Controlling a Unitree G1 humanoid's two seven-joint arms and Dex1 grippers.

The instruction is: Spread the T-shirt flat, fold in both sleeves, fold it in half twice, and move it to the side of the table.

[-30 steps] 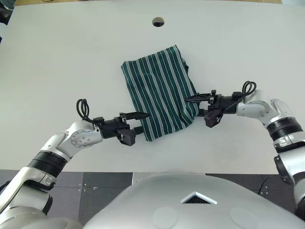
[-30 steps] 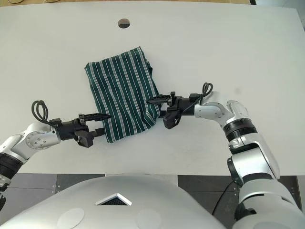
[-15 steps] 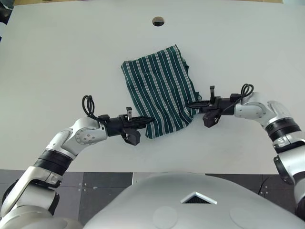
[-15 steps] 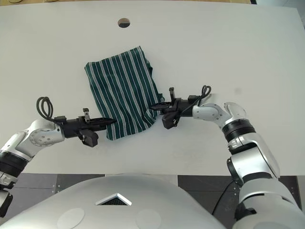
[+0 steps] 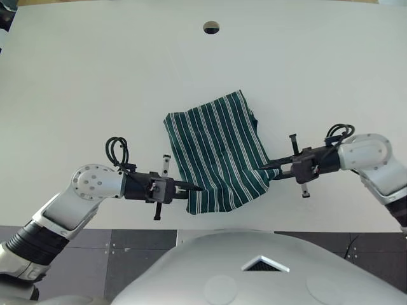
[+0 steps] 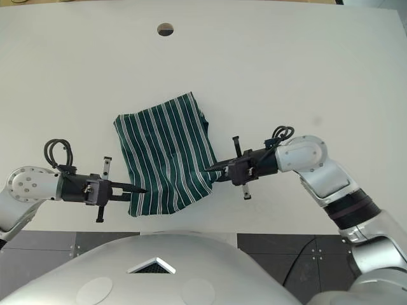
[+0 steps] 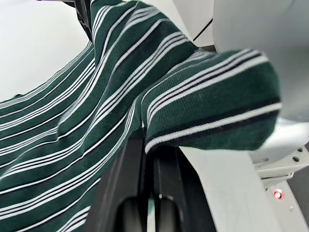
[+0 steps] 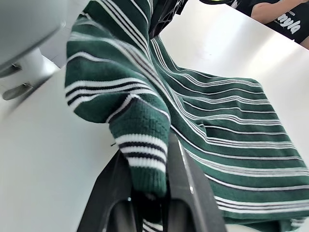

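Left claw is clamped shut on the near-left corner of the shirt, and the right claw is pinched tight on the near-right corner, with striped cloth bunched over each. The shirt is a rough folded rectangle in the middle of the table, between the two arms, with its far part flat. It looks like a soft, light knit (limp, with no stiffness to help), so it will likely sag and drag between the grips. The corners are the right hold, with every layer caught, or the fold may slide apart.
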